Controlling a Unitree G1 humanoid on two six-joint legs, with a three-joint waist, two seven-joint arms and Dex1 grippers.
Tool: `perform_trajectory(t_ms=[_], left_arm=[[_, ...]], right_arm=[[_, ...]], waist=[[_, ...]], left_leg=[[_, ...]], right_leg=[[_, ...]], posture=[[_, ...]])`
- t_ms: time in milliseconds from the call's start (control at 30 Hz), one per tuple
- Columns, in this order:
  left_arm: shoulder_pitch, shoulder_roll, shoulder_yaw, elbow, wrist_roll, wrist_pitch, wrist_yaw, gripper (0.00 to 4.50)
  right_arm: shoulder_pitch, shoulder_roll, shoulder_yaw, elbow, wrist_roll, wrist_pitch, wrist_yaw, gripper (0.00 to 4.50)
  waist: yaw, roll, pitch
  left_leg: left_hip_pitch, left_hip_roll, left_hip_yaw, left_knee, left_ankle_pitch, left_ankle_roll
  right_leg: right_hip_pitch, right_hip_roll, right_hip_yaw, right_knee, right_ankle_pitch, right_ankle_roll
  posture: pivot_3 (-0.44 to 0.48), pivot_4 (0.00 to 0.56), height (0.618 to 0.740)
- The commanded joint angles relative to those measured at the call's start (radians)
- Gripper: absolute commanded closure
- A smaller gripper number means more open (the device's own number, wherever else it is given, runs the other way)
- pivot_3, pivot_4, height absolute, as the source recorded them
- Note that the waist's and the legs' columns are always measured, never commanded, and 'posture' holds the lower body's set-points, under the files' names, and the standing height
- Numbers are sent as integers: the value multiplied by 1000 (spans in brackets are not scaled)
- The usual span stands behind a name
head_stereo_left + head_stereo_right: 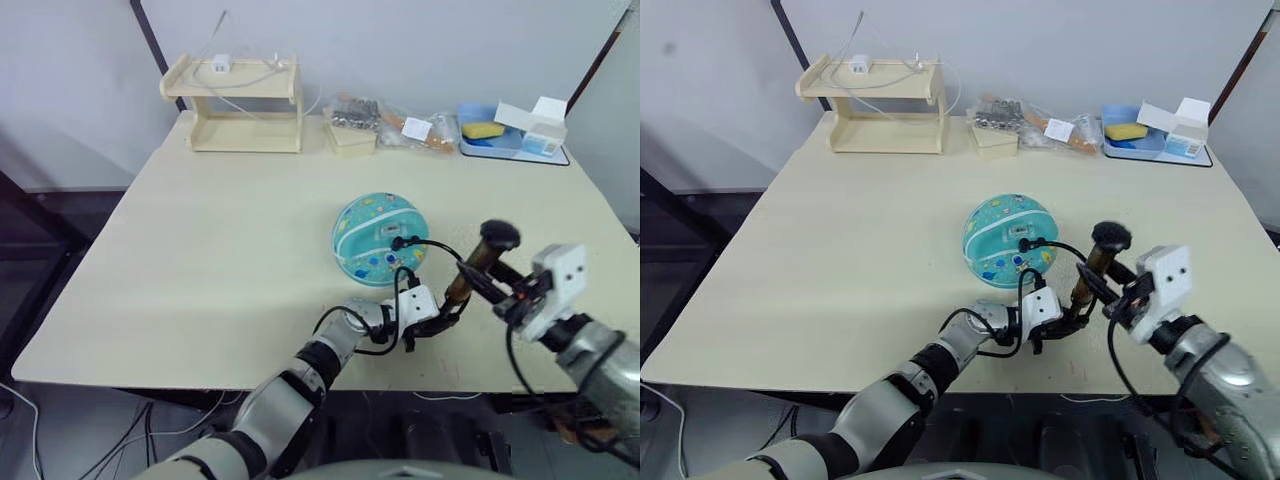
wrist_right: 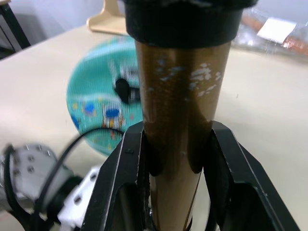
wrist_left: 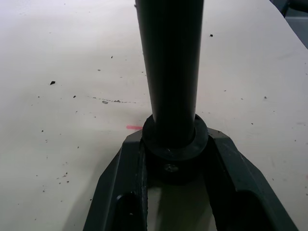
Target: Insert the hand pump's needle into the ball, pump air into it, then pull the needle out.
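Table [image 1: 220, 260]: pale wood top, spans most of the frame in both eye views.

Rack [image 1: 240, 105]: light wooden shelf unit, upper left of the frame at the table's far edge; small white item and thin cable lie on its top.

Ball [image 1: 380, 238]: teal, lighter bands and small coloured prints, right of centre on the table, resting on the surface. A black fitting sits against its right face; the needle itself is too small to make out.

Tray [image 1: 490, 140]: blue, upper right of the frame, with a yellow piece in it; white box [image 1: 545, 125] just beside it on the right.

Bags [image 1: 395, 125]: clear packets of small parts, top centre, between rack and tray; a low wooden block lies in front of them.

Pump [image 1: 468, 272]: brass-gold cylinder, standing tilted, lower right of the frame, near the ball on its right. Black handle at its upper end, black cap at its lower end.

Hose [image 1: 435, 246]: thin, black, arcs from the fitting on the ball toward the pump.

Left gripper [image 1: 432, 325]: lower centre, low over the table; fingers clamped on the pump's black bottom cap.

Right gripper [image 1: 490, 285]: lower right of the frame; fingers closed around the brass barrel, below the upper cap.
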Motion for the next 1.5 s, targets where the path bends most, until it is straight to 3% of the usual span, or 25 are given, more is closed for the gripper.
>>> perform_trajectory(t_ms=[33,133,400,633,800,900,1133,1367,1500], left_arm=[[29,8,-34,38,38,28,-33,3426],[30,11,-34,38,38,26,-34,3426],[25,12,-34,53,40,20,-36,3427],[19,7,-35,66,42,14,-43,3427],[15,5,-36,72,43,10,-42,3427],[14,2,-34,75,42,9,-39,3427],[18,2,-33,71,41,8,-36,3427],[11,-3,-25,72,36,11,-26,3427],[9,-4,-20,66,33,16,-24,3427]], right_arm=[[59,48,108,172,-128,-19,31,3525],[55,86,110,180,-159,-53,41,3525],[-25,52,-128,-116,-2,66,-22,3525],[-112,-63,-340,-270,252,235,-96,3525],[-167,-191,-506,-288,478,310,-168,3525],[-166,-239,-542,-276,533,339,-187,3525],[-70,-158,-304,-195,290,285,-108,3525],[33,7,26,94,-76,35,19,3525],[68,95,94,237,-175,-86,68,3525]], waist=[[-2,2,-2],[-3,5,-3],[-1,17,4],[-1,23,10],[-5,23,16],[-5,22,18],[-6,15,16],[-12,0,1],[-12,-2,0]], left_leg=[[0,0,0,0,0,0],[0,0,0,0,0,0],[-1,-2,-1,0,0,0],[-4,-3,-1,0,0,0],[-4,-3,-1,0,0,0],[-4,-3,0,0,0,0],[-3,-3,0,0,0,0],[2,-2,0,0,0,0],[15,-1,0,-3,0,0]], right_leg=[[0,0,0,0,0,0],[0,0,0,0,0,0],[-1,-1,0,0,0,0],[-2,-2,0,0,0,0],[-2,-2,0,0,0,0],[-2,-2,0,0,0,0],[-1,-2,0,0,0,1],[2,-1,0,0,0,1],[14,-1,0,-1,-2,4]], posture=[[0,150,740],[0,150,740],[0,150,740],[0,150,740],[0,150,740],[0,150,740],[0,150,740],[0,150,740],[0,150,740]])
